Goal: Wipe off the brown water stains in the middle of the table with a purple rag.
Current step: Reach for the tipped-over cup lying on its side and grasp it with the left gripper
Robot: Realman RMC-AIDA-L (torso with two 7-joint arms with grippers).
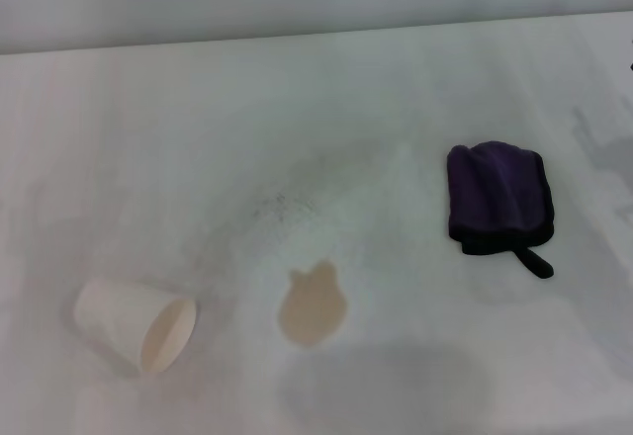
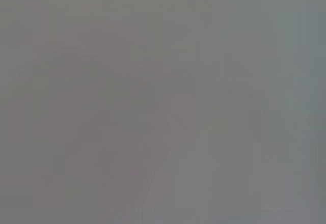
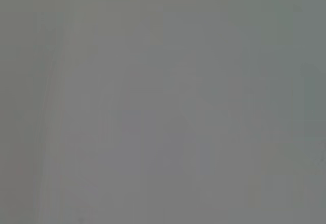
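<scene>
- Spanning the whole head view, the table (image 1: pixel 119 138) is a wide, plain white top marked with faint grey smudges; its far edge runs along the upper part of the picture.
- A faint grey speckled smudge (image 1: pixel 287 203) arcs across the middle of the table, beyond the puddle and between the cup and the rag.
- The purple rag (image 1: pixel 497 196) lies bunched and folded on the robot's right side of the table, dark purple with black edging along its near side. Its short black loop tab (image 1: pixel 534 261) sticks out toward the near right. Nothing touches the rag.
- A white paper cup (image 1: pixel 134 324) lies tipped on its side at the near left, its open mouth turned toward the right and the puddle, well apart from the rag.
- The brown water stains (image 1: pixel 313 308) form one small tan puddle with little lobes on its far edge, near the middle of the table, between cup and rag and touching neither.
- Neither gripper appears in the head view, and both wrist views give only a blank grey field, so I cannot tell how the fingers stand.
</scene>
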